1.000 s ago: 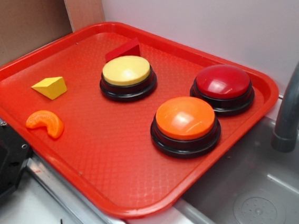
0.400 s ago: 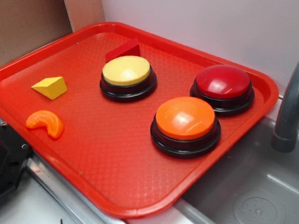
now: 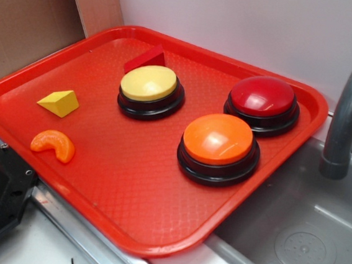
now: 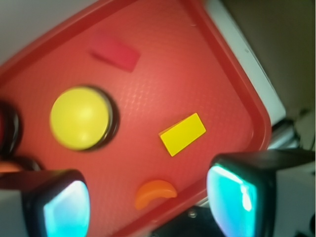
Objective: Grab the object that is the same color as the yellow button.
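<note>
Approach step, judging by how high the gripper (image 4: 148, 197) hangs above the red tray (image 3: 123, 227), fingers (image 4: 61, 207) spread wide apart with nothing between them. Nothing gripped yet.

Landmark for places: the yellow button (image 3: 149, 84).

Nearest the camera in the exterior view, on the front-left side of the yellow button and close to the tray's near rim: orange crescent segment (image 3: 54, 144). Just behind that, left of the yellow button and well apart from it: yellow wedge block (image 3: 59, 102), lying flat on the tray, touching nothing, square end face turned toward the right. Matches the button's colour, so taken as the target. To the right of the yellow button and nearer the camera: orange button (image 3: 218, 142). Farther right and back: red button (image 3: 263, 98). Directly behind the yellow button, just beside its base: red wedge block (image 3: 145, 58). Farthest off, at the top left corner, only the gripper's two fingertips visible.

From the wrist camera, the yellow wedge block (image 4: 182, 134) sits ahead of the gap between the fingers, slightly toward the right-hand one, long side slanted.

Next move, by judgement: shift over the wedge, line the fingers across its narrow sides, descend to the tray, close. Risk: nudging the nearby crescent, or slipping on the sloped face.
</note>
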You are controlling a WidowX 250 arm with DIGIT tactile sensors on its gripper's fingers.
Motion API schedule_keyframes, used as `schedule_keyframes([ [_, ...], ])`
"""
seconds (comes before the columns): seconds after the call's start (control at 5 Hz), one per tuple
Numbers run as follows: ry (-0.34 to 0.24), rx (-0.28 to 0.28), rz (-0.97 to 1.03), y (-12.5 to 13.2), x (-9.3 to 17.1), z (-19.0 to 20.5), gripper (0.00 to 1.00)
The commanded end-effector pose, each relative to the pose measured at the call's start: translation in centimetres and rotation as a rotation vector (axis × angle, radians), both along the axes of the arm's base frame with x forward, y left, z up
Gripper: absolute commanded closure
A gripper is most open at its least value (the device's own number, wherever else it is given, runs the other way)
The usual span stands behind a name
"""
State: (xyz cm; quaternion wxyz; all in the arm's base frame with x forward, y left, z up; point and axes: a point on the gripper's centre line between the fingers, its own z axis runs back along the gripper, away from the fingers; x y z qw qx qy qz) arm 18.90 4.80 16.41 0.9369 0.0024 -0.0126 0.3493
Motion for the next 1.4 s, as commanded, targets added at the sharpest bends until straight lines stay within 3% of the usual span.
schedule_keyframes([
  [0.0, -0.015, 0.007, 0.498, 2.4, -4.0, -2.2, 0.00],
  [0.2, -0.012, -0.014, 0.695, 3.7, -4.4, -4.8, 0.00],
  [0.4, -0.020, 0.009, 0.699, 4.2, -3.6, -7.3, 0.00],
  [1.2, 0.037, 0.048, 0.668, 1.1, -1.9, -13.4, 0.00],
])
